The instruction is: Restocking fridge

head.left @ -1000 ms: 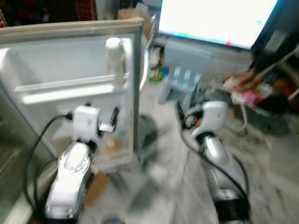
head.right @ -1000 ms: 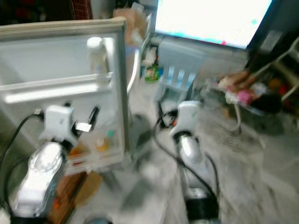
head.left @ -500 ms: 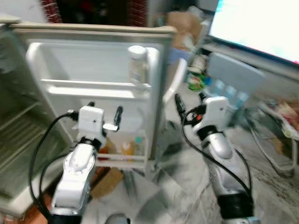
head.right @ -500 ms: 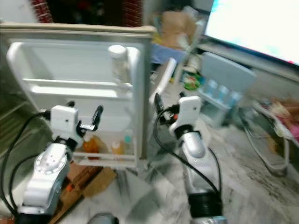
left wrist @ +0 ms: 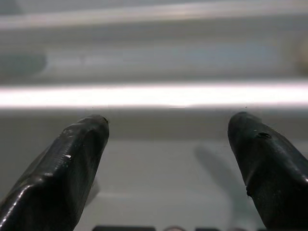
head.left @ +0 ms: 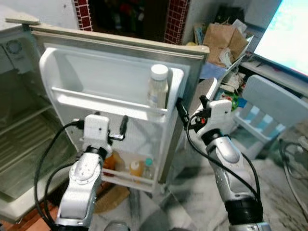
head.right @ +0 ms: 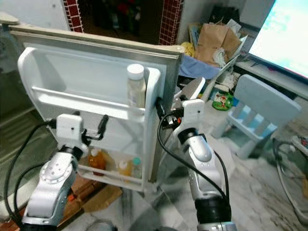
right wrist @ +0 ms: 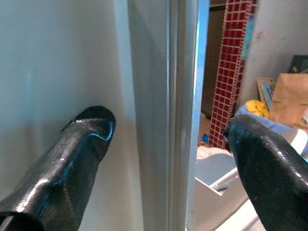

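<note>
Silver fridge door [head.left: 120, 91] edge between open right pincer [head.left: 190, 109] fingers.

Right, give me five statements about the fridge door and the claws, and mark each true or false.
1. The fridge door is open. True.
2. A white-capped bottle stands in the upper door shelf. True.
3. The lower door shelf is bare. False: small bottles stand in it.
4. The right claw is open, straddling the door's edge. True.
5. The left claw is shut on a bottle. False: it is open and holds nothing, facing the door's inner side.
</note>
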Available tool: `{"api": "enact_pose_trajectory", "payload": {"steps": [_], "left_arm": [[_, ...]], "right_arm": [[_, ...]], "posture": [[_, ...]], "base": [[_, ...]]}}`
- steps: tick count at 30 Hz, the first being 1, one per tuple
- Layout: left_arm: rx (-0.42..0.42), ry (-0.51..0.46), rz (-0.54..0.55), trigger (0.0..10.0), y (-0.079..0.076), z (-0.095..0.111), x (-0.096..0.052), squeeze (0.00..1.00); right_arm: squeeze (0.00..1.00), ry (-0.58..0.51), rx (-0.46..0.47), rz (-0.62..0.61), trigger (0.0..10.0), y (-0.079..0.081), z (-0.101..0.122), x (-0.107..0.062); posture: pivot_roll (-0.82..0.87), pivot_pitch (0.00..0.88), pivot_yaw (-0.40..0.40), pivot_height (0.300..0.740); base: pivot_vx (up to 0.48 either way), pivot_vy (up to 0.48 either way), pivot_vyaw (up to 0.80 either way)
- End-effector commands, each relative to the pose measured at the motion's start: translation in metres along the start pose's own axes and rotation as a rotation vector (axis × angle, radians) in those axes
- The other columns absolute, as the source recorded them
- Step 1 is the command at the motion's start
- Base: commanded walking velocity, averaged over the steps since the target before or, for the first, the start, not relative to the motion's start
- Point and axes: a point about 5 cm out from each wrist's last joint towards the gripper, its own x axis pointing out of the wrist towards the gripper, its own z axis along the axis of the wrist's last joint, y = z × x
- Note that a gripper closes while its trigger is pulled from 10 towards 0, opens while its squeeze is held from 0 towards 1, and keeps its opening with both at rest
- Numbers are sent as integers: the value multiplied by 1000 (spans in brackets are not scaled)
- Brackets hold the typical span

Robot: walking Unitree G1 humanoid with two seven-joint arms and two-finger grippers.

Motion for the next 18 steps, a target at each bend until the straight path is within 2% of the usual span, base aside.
{"api": "enact_pose_trajectory", "payload": {"steps": [1,7,15,18], "left_arm": [[0,-1,-14,10000,-7,3,0,0],[24,-14,-12,10000,-6,4,1,0],[25,-18,-16,10000,-8,7,4,0],[30,-17,-17,10000,-8,6,3,0]], "right_arm": [[0,10,8,40,10000,6,0,1],[0,14,10,54,10000,7,-1,1],[0,16,12,66,10000,9,0,2],[0,40,29,107,10000,13,-4,0]], "posture": [[144,0,-50,740],[143,0,-52,740],[142,0,-49,740],[143,0,-48,740]], "base": [[0,-255,0],[0,-166,0],[0,-472,0],[0,-480,0]]}}
